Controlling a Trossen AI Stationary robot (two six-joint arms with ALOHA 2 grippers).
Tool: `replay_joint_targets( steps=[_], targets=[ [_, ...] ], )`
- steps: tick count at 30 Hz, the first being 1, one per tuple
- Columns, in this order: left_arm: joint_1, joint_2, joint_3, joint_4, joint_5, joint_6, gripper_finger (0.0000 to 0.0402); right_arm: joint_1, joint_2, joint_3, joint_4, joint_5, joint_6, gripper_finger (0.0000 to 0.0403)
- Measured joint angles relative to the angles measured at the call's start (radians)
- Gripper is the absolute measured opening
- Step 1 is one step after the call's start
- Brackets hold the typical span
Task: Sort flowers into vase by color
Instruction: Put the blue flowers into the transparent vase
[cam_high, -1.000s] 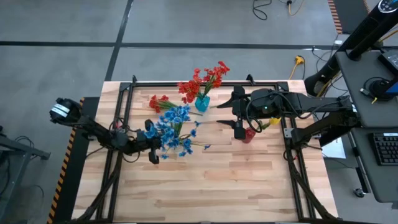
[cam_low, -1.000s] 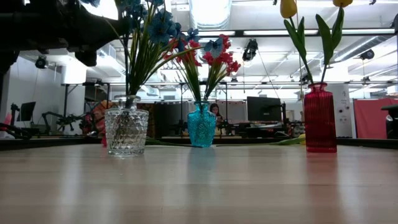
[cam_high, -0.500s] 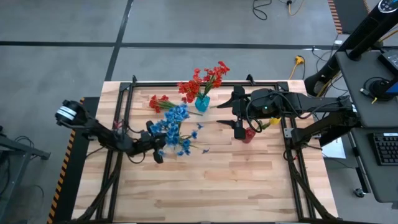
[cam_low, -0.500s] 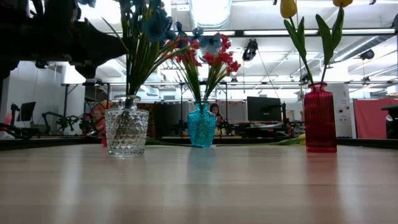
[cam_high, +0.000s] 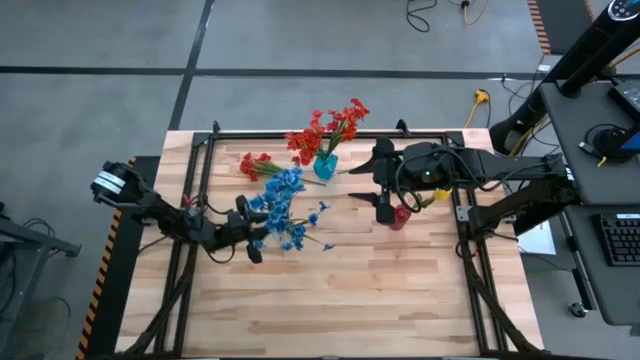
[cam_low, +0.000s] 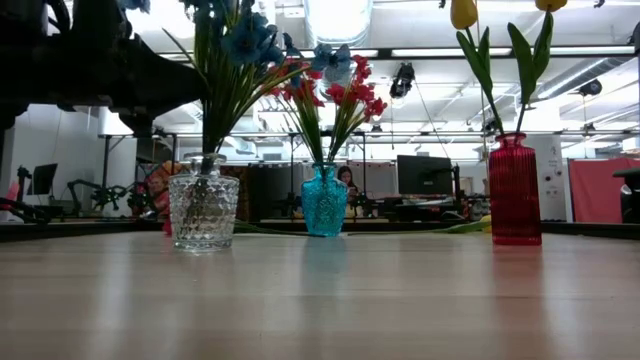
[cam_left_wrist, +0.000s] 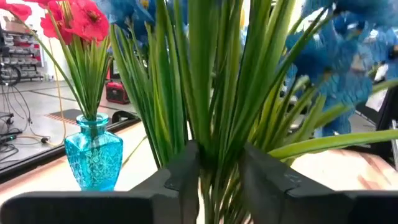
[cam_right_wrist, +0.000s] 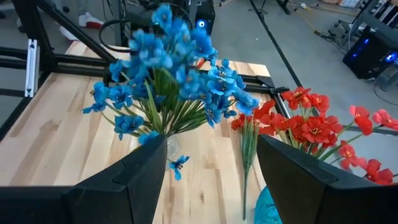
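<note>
From above, the left gripper sits by the blue flowers; the right gripper, spread wide and empty, hovers beside the red vase. Low down, a clear vase holds them. At the left wrist, fingers open around the green stalks, hiding what lies beyond.

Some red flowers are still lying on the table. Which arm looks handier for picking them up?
Probably the right. Its pincer is open and holds nothing, while the left pincer is just letting go of the blue flowers in the clear vase. The loose red flowers lie beside the blue vase.
</note>
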Motion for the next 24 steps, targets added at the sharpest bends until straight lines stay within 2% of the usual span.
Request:
replay_joint_targets(
  steps=[9,14,20,24],
  targets=[
    [-0.047,-0.007,-0.054,-0.008,0.000,-0.053,0.0160,0.000,-0.001,0.003,0.000,0.019,0.072,0.0240],
    [-0.059,-0.018,-0.085,-0.024,-0.005,-0.114,0.0172,0.000,-0.001,0.003,-0.001,0.123,0.098,0.0240],
    [-0.060,-0.017,-0.084,-0.053,-0.007,-0.130,0.0183,0.000,-0.002,0.003,-0.001,0.131,0.123,0.0240],
    [-0.075,-0.017,-0.084,-0.054,-0.006,-0.144,0.0204,0.000,-0.002,0.003,-0.001,0.131,0.137,0.0240]
  ],
)
